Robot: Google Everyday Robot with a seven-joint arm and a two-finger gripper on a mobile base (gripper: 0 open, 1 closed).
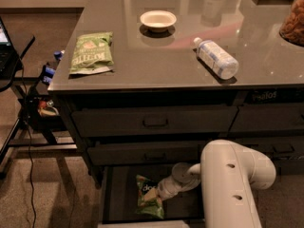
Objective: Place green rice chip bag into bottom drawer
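Observation:
The green rice chip bag (148,199), light green with a dark logo, is inside the open bottom drawer (121,194), left of its middle. My gripper (159,196) reaches down into the drawer from the right and is at the bag's right edge. The bulky white arm (232,184) covers the drawer's right part. The bag rests on the drawer floor and is not held.
On the counter lie an olive-green bag (91,52) at the left, a white bowl (157,20) and a plastic bottle (217,58) on its side. Two shut thinner drawers (154,122) sit above the open one. A stand with cables (28,108) is at the left.

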